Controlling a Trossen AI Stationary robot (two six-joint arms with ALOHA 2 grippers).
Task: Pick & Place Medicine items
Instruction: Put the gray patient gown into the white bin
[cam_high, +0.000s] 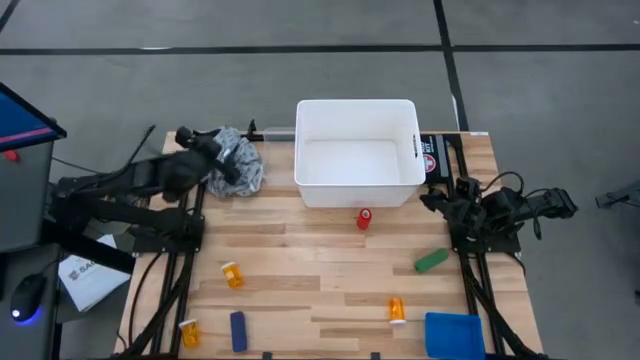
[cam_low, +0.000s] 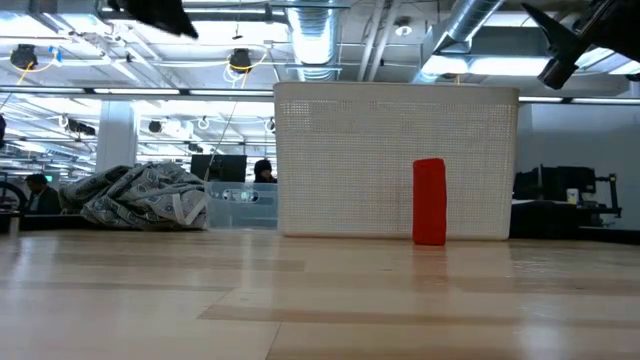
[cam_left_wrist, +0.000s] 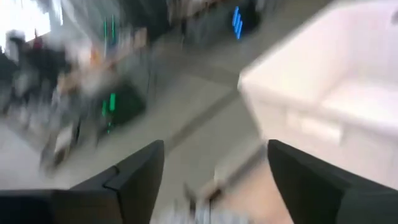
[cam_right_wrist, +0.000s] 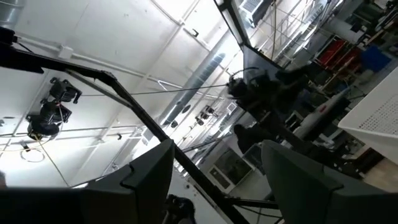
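Observation:
Three small orange pill bottles with white caps lie on their sides on the near half of the table in the high view: one (cam_high: 233, 274) left of centre, one (cam_high: 190, 332) at the near left, one (cam_high: 397, 310) right of centre. No gripper is near them. My left gripper (cam_high: 222, 152) hovers open above the grey rag (cam_high: 240, 165) at the far left; its wrist view (cam_left_wrist: 214, 171) is blurred and looks toward the white bin (cam_left_wrist: 323, 93). My right gripper (cam_high: 440, 197) is open at the table's right edge, and its wrist view (cam_right_wrist: 214, 168) points up at the ceiling.
The white bin (cam_high: 400, 185) stands at the far middle of the table. A red item (cam_high: 364, 218) stands upright just in front of it, also seen in the low view (cam_low: 429, 201). A green item (cam_high: 431, 260), a blue item (cam_high: 238, 331) and a blue tray (cam_high: 455, 335) lie nearer.

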